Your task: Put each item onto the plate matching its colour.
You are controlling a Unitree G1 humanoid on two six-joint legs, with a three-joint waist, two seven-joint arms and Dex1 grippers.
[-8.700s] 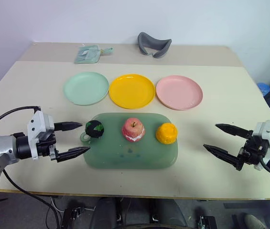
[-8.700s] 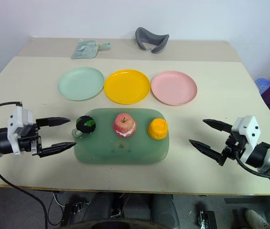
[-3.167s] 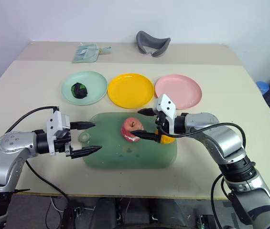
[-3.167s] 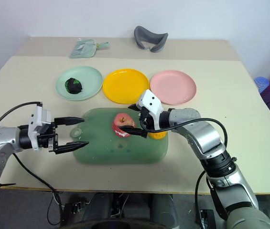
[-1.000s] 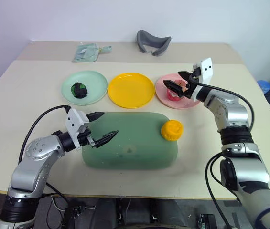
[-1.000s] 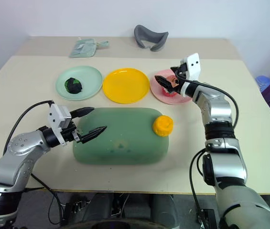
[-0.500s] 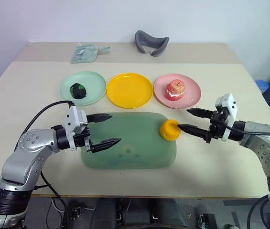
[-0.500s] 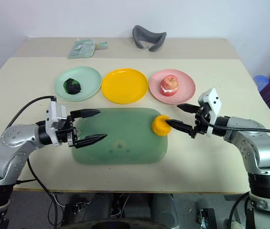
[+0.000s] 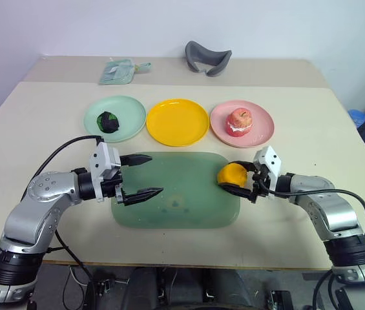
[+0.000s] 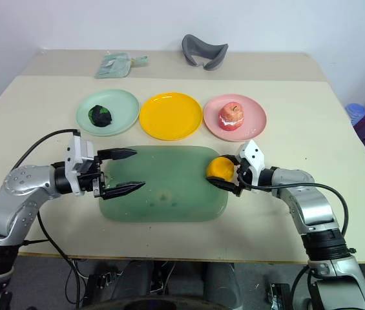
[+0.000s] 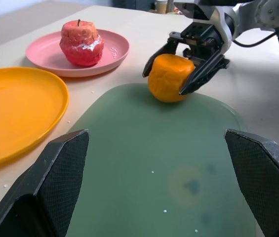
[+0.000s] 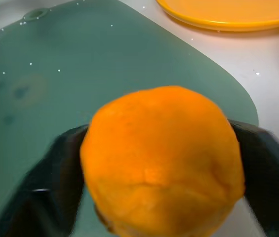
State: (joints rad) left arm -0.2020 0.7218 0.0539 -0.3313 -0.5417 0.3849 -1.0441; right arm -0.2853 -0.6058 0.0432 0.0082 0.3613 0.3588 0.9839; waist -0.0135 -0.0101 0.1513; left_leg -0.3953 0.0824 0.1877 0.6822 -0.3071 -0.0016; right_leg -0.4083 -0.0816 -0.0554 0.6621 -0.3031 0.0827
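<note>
The right gripper has its two black fingers closed around the orange fruit, one on each side. The orange fruit sits on the right end of the big dark green tray, near the edge. The left gripper hangs over the left end of the tray with its fingers wide apart, and it holds nothing.

Behind the tray three plates stand in a row. The dark green fruit lies on the mint green plate on the left. The yellow plate in the middle has nothing on it. The red apple stands upright on the pink plate on the right.

A pale green pouch and a grey curved band lie at the far side of the table
</note>
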